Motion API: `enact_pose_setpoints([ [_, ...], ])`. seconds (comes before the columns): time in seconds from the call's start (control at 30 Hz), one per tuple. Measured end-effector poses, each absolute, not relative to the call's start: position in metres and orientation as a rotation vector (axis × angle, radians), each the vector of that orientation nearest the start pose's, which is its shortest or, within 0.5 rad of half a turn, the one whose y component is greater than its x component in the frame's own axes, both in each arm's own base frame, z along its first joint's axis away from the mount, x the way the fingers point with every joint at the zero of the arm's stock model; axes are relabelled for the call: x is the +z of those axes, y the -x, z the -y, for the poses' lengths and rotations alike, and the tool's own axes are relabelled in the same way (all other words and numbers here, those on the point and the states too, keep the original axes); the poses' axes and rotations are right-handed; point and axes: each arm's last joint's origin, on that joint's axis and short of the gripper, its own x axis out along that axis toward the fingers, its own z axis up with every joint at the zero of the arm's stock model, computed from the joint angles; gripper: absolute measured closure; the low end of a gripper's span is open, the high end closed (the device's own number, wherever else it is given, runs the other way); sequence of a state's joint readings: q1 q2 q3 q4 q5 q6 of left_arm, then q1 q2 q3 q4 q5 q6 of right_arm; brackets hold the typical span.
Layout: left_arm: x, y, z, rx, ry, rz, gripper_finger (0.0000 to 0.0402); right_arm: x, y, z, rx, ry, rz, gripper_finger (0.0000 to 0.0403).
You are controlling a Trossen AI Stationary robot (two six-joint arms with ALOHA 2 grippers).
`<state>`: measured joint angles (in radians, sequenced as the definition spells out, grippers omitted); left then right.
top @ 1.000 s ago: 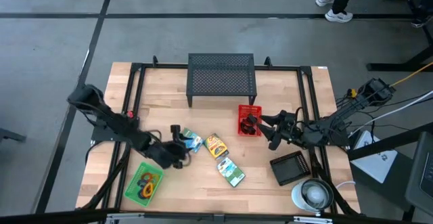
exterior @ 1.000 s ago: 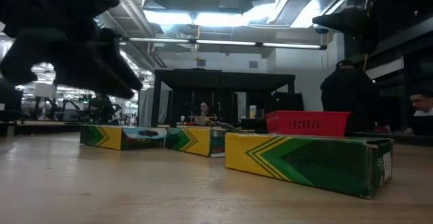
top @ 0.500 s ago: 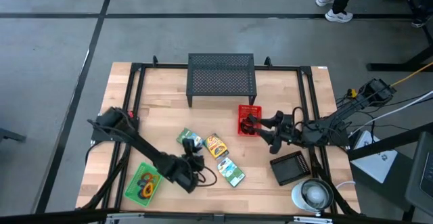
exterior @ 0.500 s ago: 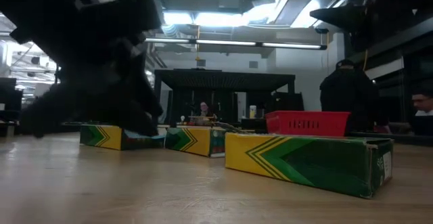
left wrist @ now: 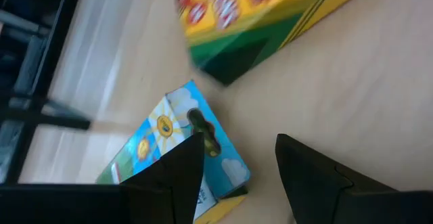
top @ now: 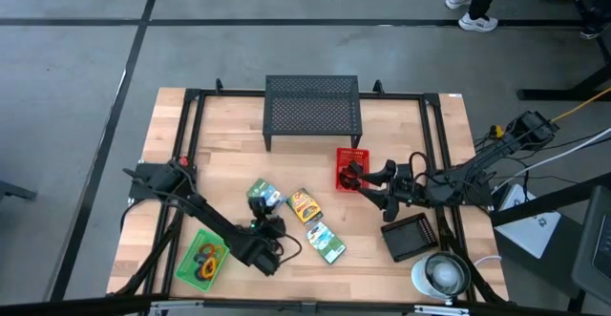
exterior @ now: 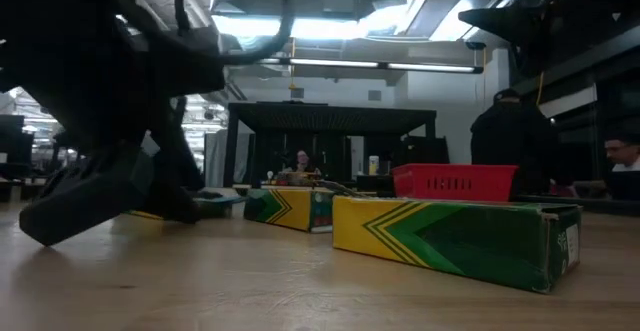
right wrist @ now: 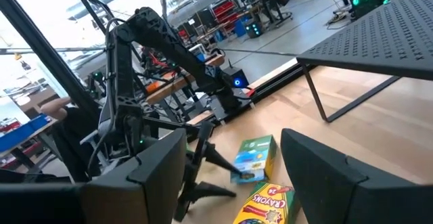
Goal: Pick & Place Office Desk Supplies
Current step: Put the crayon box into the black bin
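Note:
Three printed packets lie flat on the table's middle: a blue-green one (top: 264, 199) (left wrist: 177, 143), an orange-yellow crayon packet (top: 305, 206) (left wrist: 257, 14) and a green one (top: 326, 242). My left gripper (top: 270, 224) (left wrist: 237, 166) is open and slants down just on the near side of the blue-green packet. A green tray (top: 191, 270) at the near left holds coloured loops (top: 208, 257). My right gripper (top: 368, 186) (right wrist: 233, 170) hangs open and level beside a red basket (top: 351, 170), with nothing between its fingers. My left gripper has one finger (left wrist: 172, 180) standing in front of the blue-green packet's near corner (left wrist: 203, 183). Whether it touches the packet I cannot tell.
A black mesh stand (top: 313, 111) stands at the far middle. A dark square tray (top: 410, 237) and a round white object (top: 439, 275) sit at the near right. Black frame rails (top: 191, 135) run along both sides. Bare wood lies between the packets and the near edge.
My left gripper has swung from beside the blue-green packet toward the near edge and down, tipping its fingers downward; it now points back at the packet from the near side. Its fingers have stayed open. My right gripper has turned a little in place.

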<state>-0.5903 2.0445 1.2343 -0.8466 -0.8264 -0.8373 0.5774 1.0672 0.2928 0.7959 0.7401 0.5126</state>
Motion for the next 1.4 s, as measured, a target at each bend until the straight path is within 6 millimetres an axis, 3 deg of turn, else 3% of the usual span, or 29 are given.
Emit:
enact_pose_setpoints([
  [0.43, 0.116, -0.285, 0.168, 0.733, -0.349, -1.105, 0.0223, 0.208, -0.177, -0.092, -0.155, -0.530, 0.059, 0.0159],
  [0.53, 0.116, -0.285, 0.168, 0.727, -0.349, -1.120, 0.0259, 0.208, -0.177, -0.092, -0.156, -0.531, 0.058, 0.0159],
  [0.77, 0.117, -0.284, 0.168, 0.703, -0.366, -1.140, 0.0390, 0.208, -0.177, -0.092, -0.155, -0.529, 0.055, 0.0159],
  [1.13, 0.142, -0.280, 0.163, 0.689, -0.440, -1.089, 0.0399, 0.215, -0.178, -0.094, -0.097, -0.544, 0.083, 0.0159],
  [1.4, 0.179, -0.271, 0.155, 0.697, -0.490, -0.997, 0.0399, 0.228, -0.185, -0.101, -0.023, -0.452, 0.080, 0.0159],
])
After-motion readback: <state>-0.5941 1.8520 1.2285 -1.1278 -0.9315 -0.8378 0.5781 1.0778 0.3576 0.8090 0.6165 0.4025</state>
